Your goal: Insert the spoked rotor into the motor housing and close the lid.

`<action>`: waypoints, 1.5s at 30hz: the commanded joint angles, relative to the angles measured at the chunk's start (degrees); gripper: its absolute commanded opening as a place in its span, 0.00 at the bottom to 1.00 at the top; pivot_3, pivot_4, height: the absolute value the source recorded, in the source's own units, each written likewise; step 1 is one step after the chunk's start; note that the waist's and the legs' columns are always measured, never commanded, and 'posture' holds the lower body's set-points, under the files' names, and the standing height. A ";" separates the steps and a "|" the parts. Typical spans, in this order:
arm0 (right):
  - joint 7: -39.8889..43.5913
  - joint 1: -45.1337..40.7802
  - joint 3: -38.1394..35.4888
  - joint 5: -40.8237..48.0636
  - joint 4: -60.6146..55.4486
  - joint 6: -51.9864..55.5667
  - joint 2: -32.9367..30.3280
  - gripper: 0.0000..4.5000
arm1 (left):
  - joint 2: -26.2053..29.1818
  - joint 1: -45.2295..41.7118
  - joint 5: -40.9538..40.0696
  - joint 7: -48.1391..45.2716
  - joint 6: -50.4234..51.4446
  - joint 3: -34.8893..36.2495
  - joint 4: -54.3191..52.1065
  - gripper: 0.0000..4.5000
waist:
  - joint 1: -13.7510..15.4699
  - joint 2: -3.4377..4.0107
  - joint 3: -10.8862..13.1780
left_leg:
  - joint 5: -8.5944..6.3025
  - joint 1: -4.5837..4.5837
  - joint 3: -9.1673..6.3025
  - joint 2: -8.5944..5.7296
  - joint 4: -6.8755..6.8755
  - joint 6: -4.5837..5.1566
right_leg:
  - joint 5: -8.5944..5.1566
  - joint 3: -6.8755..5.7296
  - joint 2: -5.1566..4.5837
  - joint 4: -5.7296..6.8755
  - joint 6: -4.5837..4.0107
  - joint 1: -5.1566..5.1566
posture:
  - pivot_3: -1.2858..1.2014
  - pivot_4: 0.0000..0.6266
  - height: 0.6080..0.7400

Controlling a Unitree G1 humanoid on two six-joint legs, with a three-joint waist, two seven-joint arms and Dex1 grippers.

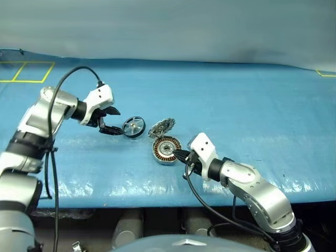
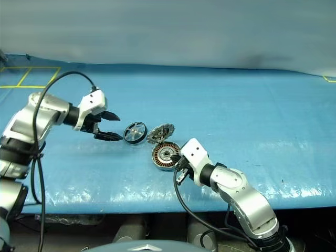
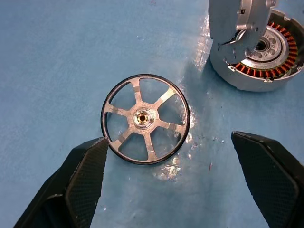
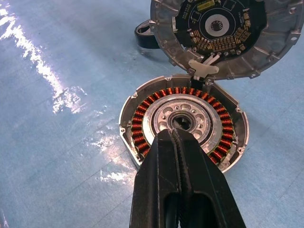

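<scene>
head view: the rotor point(image 1: 133, 126) lies on the blue surface point(image 1: 252, 115) beside the housing point(image 1: 166, 150), lid point(image 1: 161, 127) raised. left wrist: left gripper point(image 3: 175, 190) apart, short of the rotor. right wrist: right gripper point(image 4: 176, 142) together over the housing centre.

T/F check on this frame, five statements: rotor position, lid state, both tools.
1. The spoked rotor lies on the blue table, outside the motor housing. True.
2. The lid is shut flat over the housing. False: it stands open, hinged up at the housing's rim, inner face showing.
3. The left tool is open, its fingers short of the rotor. True.
4. The right tool is holding the rotor. False: its fingers are shut, tips over the housing's silver centre, holding nothing.
5. The housing's copper windings are exposed. True.
</scene>
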 commanded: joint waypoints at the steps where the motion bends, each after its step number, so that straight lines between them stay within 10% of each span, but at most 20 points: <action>1: -0.88 0.58 -0.48 0.07 -1.59 -1.28 0.38 0.01 | -2.23 -5.62 5.47 -3.80 -2.51 -4.02 7.07 1.00 | -0.18 -0.01 0.01 | 0.00 -0.01 0.00 0.00 0.00 0.00 | 0.01 0.00 0.00 0.00 0.01 -0.01 | 0.52 0.24 1.00; 7: -1.91 2.45 -1.23 0.27 -2.32 -1.29 0.31 0.00 | -6.72 -10.92 10.08 -5.77 -4.80 -6.07 15.47 0.96 | -0.35 -0.11 0.07 | 0.00 -0.03 -0.02 0.02 0.01 0.01 | 0.10 0.01 0.03 0.05 0.18 -0.06 | 0.52 0.24 1.00; 15: -1.92 3.07 -1.82 0.95 -2.19 -0.88 0.02 0.00 | -8.98 -14.16 17.87 -7.56 -3.64 -10.22 20.16 0.43 | -0.27 -0.15 0.10 | 0.00 -0.06 -0.04 0.02 0.10 0.01 | 0.18 0.01 0.04 0.08 0.31 -0.04 | 0.52 0.24 1.00; 45: 0.52 4.49 -1.52 2.05 -0.69 0.12 -2.60 0.00 | -20.38 -21.70 29.06 -3.09 6.17 -12.98 31.13 0.43 | -0.13 -0.23 0.14 | -0.01 -0.18 -0.12 -0.02 0.39 0.04 | 0.26 0.00 0.04 0.15 0.45 -0.01 | 0.52 0.24 1.00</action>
